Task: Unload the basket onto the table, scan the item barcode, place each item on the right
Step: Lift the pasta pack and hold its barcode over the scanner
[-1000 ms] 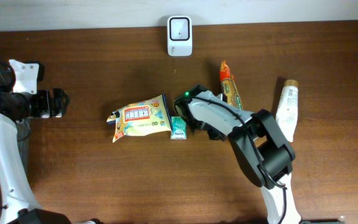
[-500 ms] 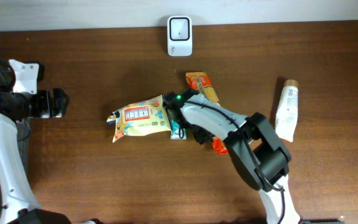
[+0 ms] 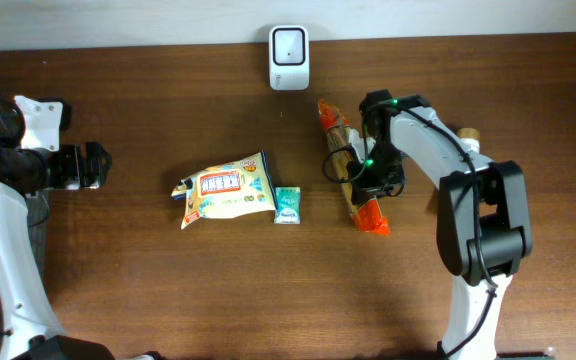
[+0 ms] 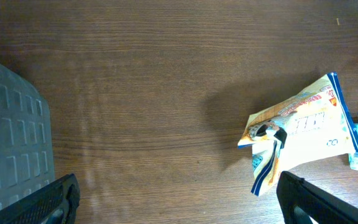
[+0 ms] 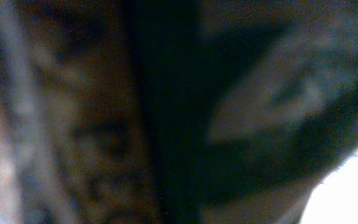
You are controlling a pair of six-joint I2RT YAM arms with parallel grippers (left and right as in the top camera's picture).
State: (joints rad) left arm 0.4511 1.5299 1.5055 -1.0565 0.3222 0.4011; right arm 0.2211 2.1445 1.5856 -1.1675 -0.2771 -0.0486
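Stick packet [image 3: 337, 126]: long glossy film, yellow running to orange, flat on the wood-grain tabletop [image 3: 168, 290], right of centre and below-right of the white rounded scanner [image 3: 289, 45].

Overhead: right claw [image 3: 366, 178] sits over the packet's middle and covers it. It's clamped. Crinkled yellow snack bag [image 3: 223, 190] lies to the left, small teal pack [image 3: 287, 204] just beside it. White tube [image 3: 465, 160] with a tan cap is partly hidden behind the right arm. Left claw [image 3: 88, 166] is at the far left, holding nothing.

Left wrist: fingertips at the bottom corners, spread wide. Grey embossed bin [image 4: 11, 149] cut off left, teal pack clipped right.

Right wrist: pure blur, unreadable.
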